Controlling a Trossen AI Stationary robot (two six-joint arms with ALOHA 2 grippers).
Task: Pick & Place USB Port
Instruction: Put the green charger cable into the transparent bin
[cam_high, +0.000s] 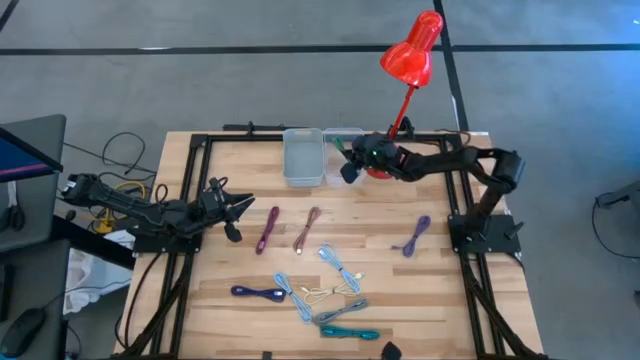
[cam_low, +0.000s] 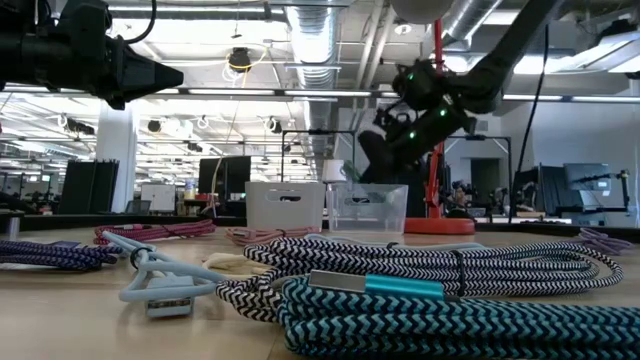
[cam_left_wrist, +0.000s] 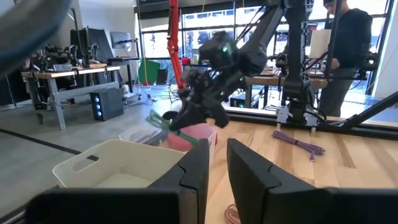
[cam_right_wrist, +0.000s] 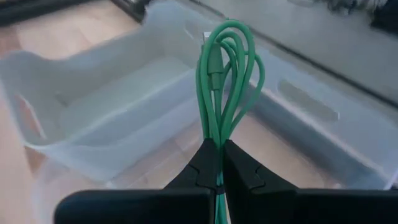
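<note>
The right gripper (cam_right_wrist: 214, 163) hangs above the two bins at the table's far edge, its fingers pinched shut on a coiled green cable (cam_right_wrist: 225, 78). The loops stand up out of the fingers over the clear bin (cam_right_wrist: 298, 109), with the white bin (cam_right_wrist: 112, 93) just beside it. Seen from above, the white bin (cam_high: 303, 157) sits left of the clear bin (cam_high: 340, 140), both touching, and a red lamp (cam_high: 411, 50) rises from a base behind the right arm.

The left gripper (cam_high: 235, 207) waits near the table's left edge, raised off the wood, its two fingers (cam_left_wrist: 252, 177) a narrow gap apart with nothing between them.

Cables left on the table (cam_high: 400, 290), counted from above:
- one maroon cable (cam_high: 267, 229) and one brown cable (cam_high: 307, 228), side by side near the middle
- one purple cable (cam_high: 413, 236) towards the right edge, well apart from the rest
- one dark blue cable (cam_high: 258, 292) near the front edge
- a loose cluster near the front edge with about three pale blue or grey cables (cam_high: 340, 268), one cream cable (cam_high: 320, 292) and one teal cable (cam_high: 347, 332); they overlap, so the count there is unsure

A person (cam_left_wrist: 345, 53) stands in the room beyond the table
</note>
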